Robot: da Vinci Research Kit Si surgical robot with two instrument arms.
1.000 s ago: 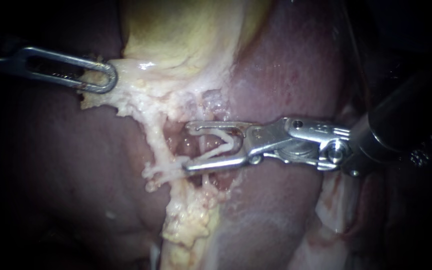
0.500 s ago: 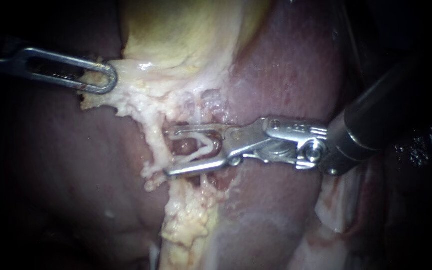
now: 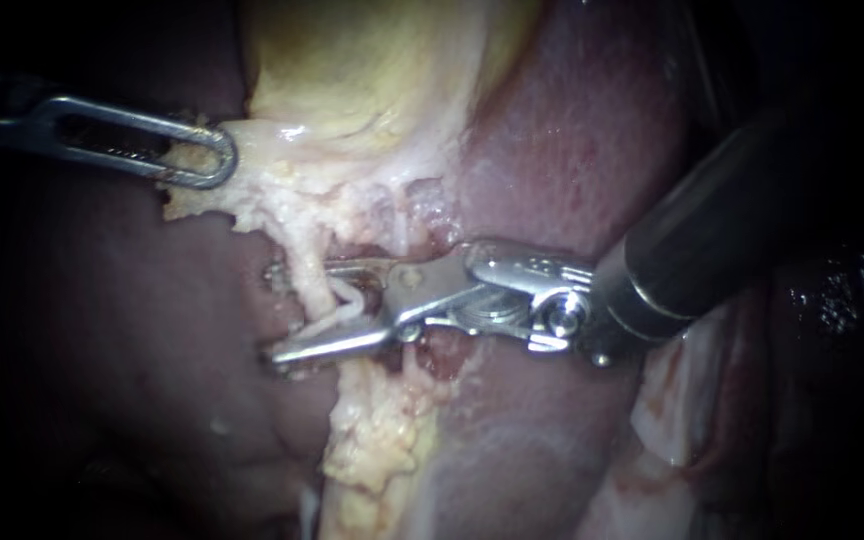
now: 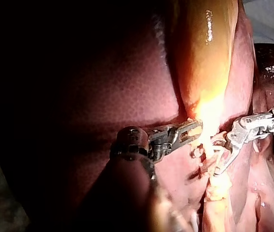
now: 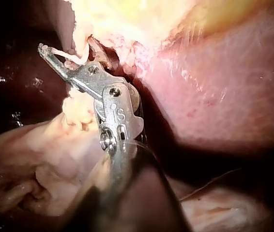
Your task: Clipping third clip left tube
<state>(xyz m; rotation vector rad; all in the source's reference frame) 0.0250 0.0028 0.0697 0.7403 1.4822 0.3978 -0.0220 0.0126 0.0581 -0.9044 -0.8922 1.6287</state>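
Observation:
My right instrument (image 3: 277, 315) comes in from the right with its jaws open. They straddle the pale left tube (image 3: 314, 292): one jaw lies above it and one below, with a gap still showing between them. An open white V-shaped clip also lies inside the jaws. Earlier clips are visible on the tube. My left instrument (image 3: 197, 155) is shut on the pale edge of the gallbladder (image 3: 372, 70) at the upper left. The left wrist view shows the same grip (image 4: 188, 130), with the right instrument (image 4: 213, 157) just beyond it. In the right wrist view the right instrument (image 5: 54, 55) reaches into the pale tissue.
Dark red liver (image 3: 572, 130) lies on both sides of the dissected window. Yellow-white fatty tissue (image 3: 377, 440) hangs below the jaws. The right instrument's dark shaft (image 3: 712, 230) crosses the liver at the right.
My right instrument has advanced leftward across the window, so its open jaws now reach around and past the left tube. The left instrument has held still.

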